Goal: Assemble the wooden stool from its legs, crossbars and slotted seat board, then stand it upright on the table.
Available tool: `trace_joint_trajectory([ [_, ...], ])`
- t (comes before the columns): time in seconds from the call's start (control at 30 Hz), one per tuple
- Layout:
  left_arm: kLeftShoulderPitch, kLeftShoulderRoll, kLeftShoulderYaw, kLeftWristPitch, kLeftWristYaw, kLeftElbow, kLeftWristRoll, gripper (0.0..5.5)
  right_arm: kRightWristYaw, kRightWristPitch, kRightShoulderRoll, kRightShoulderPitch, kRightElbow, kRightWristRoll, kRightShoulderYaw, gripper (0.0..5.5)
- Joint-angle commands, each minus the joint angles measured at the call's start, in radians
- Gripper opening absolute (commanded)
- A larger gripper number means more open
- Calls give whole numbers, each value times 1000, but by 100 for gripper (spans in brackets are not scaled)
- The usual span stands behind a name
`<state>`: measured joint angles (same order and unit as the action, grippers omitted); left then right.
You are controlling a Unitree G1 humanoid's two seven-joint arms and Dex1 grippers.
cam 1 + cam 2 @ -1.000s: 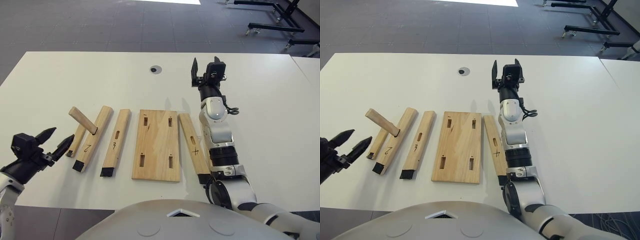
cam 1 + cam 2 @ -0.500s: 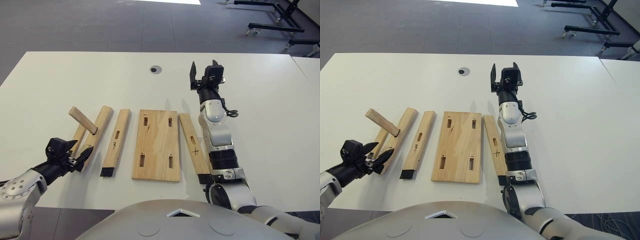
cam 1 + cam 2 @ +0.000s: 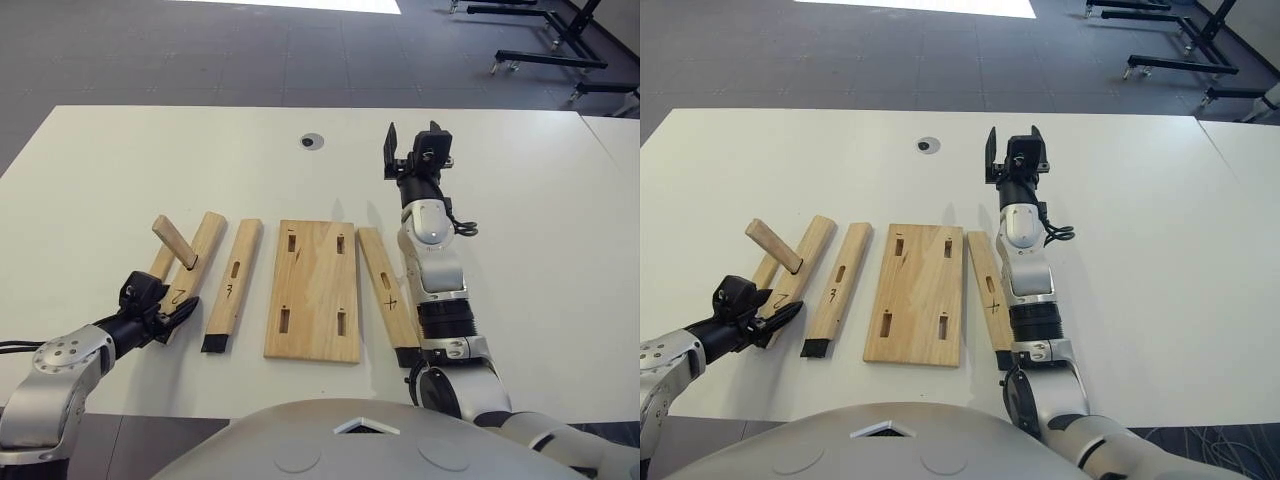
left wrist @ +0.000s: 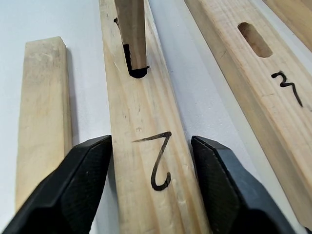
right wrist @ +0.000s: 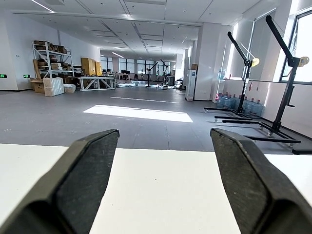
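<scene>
Wooden parts lie in a row on the white table point(image 3: 120, 170). The slotted seat board point(image 3: 312, 290) is in the middle, with the leg marked 3 point(image 3: 232, 285) on its left and the leg marked X point(image 3: 388, 295) on its right. Farther left lies the leg marked 2 point(image 4: 146, 122), with a crossbar point(image 3: 174, 241) standing tilted in its slot. A loose bar point(image 4: 41, 122) lies beside it. My left gripper point(image 3: 165, 318) is closing on the near end of leg 2, one finger on each side. My right gripper point(image 3: 418, 152) is open, held above the table beyond leg X, with nothing between its fingers.
A round grommet point(image 3: 312, 141) sits in the table beyond the seat board. Bare table stretches to the far edge and along the right side. Black metal frames point(image 3: 550, 50) stand on the floor past the table, and a second table point(image 3: 620, 130) adjoins at the right.
My left gripper moved from the table's near-left edge to the near end of leg 2 and is closing around it. The crossbar in leg 2 shifted slightly right. The right arm barely moved.
</scene>
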<state>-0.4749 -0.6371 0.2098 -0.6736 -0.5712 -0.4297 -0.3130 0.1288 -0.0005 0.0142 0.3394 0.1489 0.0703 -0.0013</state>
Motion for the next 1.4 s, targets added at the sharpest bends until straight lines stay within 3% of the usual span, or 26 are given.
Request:
trace_joint_trajectory([
  [0.03,-34,15,-58,-57,-12,51,-5,229,-21,-21,11,16,6,-7,15,345],
  [0.1,-21,27,-52,-57,-12,66,-19,206,-15,-16,16,18,10,-7,12,345],
  [0.33,36,94,-36,44,0,152,-40,204,-43,-19,4,56,57,-27,-11,345],
  [0.47,170,155,50,106,86,210,-68,204,-143,46,3,92,66,-162,-60,345],
  [0.57,324,254,137,118,121,159,-240,203,-280,151,8,134,53,-348,-111,345],
  [0.7,421,313,109,122,79,99,-364,203,-594,295,-45,106,-63,-513,-13,345],
  [0.77,438,317,96,119,68,87,-389,203,-691,341,-77,97,-97,-539,30,345],
  [1.13,544,316,47,-73,-161,143,-789,203,-980,680,-137,120,-124,-971,-89,345],
  [1.4,562,242,-19,-205,-269,130,-890,203,-1030,777,-111,107,-137,-1097,-101,345],
])
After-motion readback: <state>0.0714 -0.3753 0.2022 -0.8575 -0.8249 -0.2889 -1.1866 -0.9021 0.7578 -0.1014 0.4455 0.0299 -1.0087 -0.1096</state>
